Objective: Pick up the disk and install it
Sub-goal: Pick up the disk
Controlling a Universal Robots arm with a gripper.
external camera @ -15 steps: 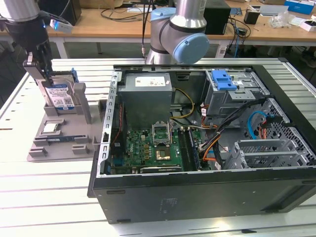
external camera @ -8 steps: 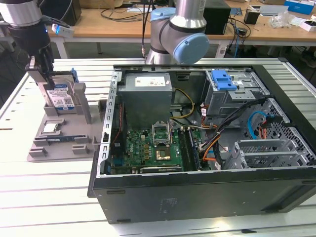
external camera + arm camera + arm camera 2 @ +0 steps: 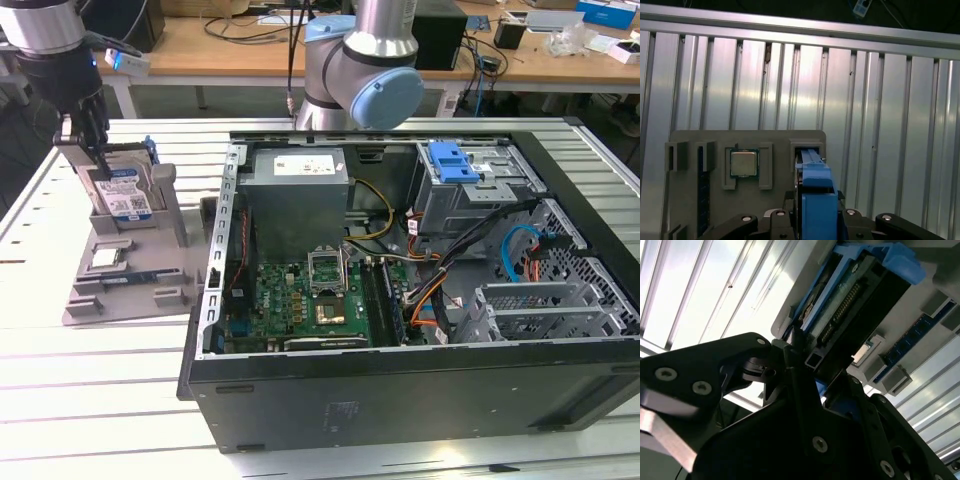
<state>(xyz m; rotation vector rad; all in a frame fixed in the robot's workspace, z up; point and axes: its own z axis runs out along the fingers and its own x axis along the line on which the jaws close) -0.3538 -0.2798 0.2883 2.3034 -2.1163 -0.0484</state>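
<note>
- Gripper [image 3: 92, 158] closed on the disk [image 3: 122, 192], upright at the gray holder's [image 3: 140, 285] far edge; a straight, untilted lift should clear its slot;
- computer case [image 3: 400, 395] lies open toward the exterior view's right; drive cage [image 3: 480, 195] sits at its near right corner

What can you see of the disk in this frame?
The disk is a flat silver drive with a white and blue label, framed by a blue plastic bracket. It stands upright on edge in the grey holder at the exterior view's left, outside the computer case. The second wrist view shows its connector edge. The gripper sits at its top edge.
</note>
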